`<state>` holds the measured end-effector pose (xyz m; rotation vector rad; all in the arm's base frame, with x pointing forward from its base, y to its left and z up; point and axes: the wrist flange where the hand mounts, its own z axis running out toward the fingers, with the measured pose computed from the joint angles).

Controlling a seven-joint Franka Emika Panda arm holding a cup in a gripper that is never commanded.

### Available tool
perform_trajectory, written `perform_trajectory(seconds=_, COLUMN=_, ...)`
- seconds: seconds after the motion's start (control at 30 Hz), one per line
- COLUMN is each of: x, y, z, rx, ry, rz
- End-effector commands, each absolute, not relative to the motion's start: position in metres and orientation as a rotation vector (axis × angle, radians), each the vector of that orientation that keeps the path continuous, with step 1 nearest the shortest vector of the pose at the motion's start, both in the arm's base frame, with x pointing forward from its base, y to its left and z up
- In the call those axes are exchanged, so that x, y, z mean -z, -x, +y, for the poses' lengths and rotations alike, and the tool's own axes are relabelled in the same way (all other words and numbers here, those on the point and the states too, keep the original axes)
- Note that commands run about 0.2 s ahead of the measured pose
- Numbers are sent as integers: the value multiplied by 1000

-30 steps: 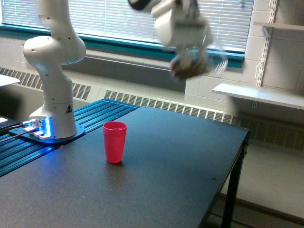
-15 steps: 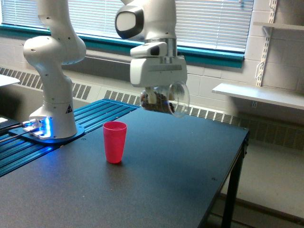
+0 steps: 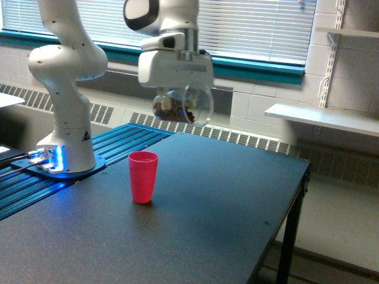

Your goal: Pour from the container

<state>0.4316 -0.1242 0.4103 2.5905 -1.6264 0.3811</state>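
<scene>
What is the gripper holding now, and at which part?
The gripper holds the clear rounded plastic container, lying sideways, by its upper body; exact contact is hidden.

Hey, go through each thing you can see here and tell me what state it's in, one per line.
Clear rounded plastic jar: held in the air, tipped on its side, brown bits inside, nothing spilling.
Red opaque plastic cup: upright on the table, apart from the jar; contents not visible.
Gripper: shut on the jar, above and toward the exterior view's right of the cup.
Black table: bears the cup only.
</scene>
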Motion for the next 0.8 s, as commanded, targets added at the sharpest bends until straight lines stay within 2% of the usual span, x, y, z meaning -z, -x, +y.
perform_trajectory(seconds=0.03, x=-396, y=-408, z=-111, rx=-316, ry=-2556, rz=-1641)
perform_trajectory(seconds=0.8, x=-379, y=-348, z=-63, rx=-197, ry=-2530, rz=-1604)
